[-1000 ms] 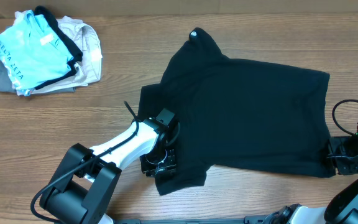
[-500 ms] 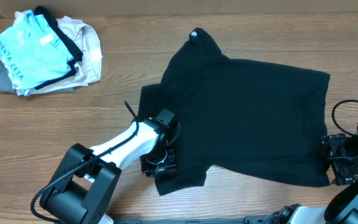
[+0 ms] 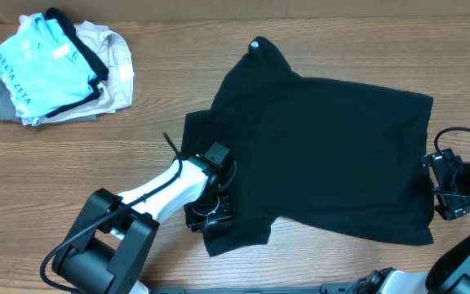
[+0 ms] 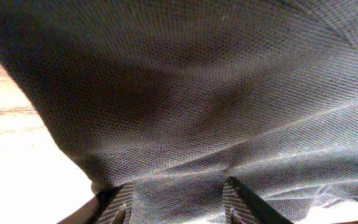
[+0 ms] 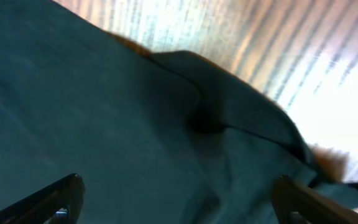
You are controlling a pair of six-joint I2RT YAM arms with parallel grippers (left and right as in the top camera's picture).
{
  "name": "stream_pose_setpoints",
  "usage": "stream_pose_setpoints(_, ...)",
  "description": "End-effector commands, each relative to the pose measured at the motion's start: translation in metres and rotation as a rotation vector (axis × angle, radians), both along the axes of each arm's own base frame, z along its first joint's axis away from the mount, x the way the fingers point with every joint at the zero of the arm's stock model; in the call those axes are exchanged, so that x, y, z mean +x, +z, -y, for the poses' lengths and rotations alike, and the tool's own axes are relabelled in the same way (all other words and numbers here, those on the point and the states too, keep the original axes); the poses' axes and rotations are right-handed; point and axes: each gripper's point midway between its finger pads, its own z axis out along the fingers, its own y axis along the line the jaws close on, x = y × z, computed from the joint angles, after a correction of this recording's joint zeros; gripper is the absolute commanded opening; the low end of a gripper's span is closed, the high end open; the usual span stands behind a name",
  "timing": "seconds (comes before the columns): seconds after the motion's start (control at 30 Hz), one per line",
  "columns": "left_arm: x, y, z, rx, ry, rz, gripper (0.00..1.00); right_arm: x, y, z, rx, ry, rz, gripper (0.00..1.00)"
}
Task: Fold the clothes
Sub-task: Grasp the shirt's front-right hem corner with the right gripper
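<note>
Admittedly, black on black hides much. The left claw (image 3: 210, 216) sits at the near-left edge of the black T-shirt (image 3: 325, 147). Its fingers (image 4: 120, 205) stand partly apart with fabric filling the gap, so we cannot tell whether it pinches. The right arm is cut off at the right edge. The shirt lies spread on the table (image 3: 72, 163), centre to right, with its long axis running left to right and the white tag (image 3: 255, 45) at its far edge, left of centre. Since a second ago the right claw (image 3: 441, 186) has left the near-right corner, shifted farther back, and now gapes wide at the shirt's right edge.
</note>
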Motion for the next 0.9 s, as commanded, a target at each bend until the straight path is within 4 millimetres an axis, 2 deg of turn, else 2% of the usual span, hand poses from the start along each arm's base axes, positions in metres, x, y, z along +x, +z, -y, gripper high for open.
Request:
stream_pose_setpoints(0.0,0.007,-0.004,-0.006,0.032,-0.016,0.03,0.51,0.002,-0.001,-0.005,0.01,0.029,0.028,0.95)
stream_pose_setpoints(0.07,0.007,-0.004,-0.006,0.032,-0.016,0.03,0.51,0.002,-0.005,-0.005,0.01,0.028,0.028,0.76)
stream_pose_setpoints(0.1,0.007,-0.004,-0.006,0.032,-0.016,0.03,0.51,0.002,-0.007,-0.006,0.011,0.027,0.027,0.7)
stream_pose_setpoints(0.13,0.007,-0.004,-0.006,0.032,-0.016,0.03,0.51,0.002,-0.009,-0.006,0.011,0.023,0.027,0.69)
stream_pose_setpoints(0.3,0.007,-0.004,-0.006,0.032,-0.016,0.03,0.51,0.0,-0.017,-0.005,0.0,0.023,0.026,0.74)
stream_pose_setpoints(0.43,0.007,-0.004,-0.006,0.032,-0.017,0.03,0.51,-0.005,-0.025,0.001,-0.04,0.01,0.006,0.89)
stream_pose_setpoints(0.6,0.007,-0.004,-0.006,0.028,-0.03,0.032,0.51,-0.005,-0.033,0.001,-0.051,0.012,0.021,0.96)
stream_pose_setpoints(0.77,0.007,-0.004,-0.006,0.028,-0.03,0.033,0.51,-0.002,-0.035,0.003,-0.06,0.019,0.032,0.93)
stream_pose_setpoints(0.8,0.007,-0.004,-0.006,0.028,-0.03,0.033,0.51,-0.002,-0.035,0.003,-0.061,0.018,0.035,0.88)
stream_pose_setpoints(0.87,0.007,-0.004,-0.006,0.028,-0.03,0.033,0.52,-0.001,-0.035,0.003,-0.06,0.019,0.037,0.7)
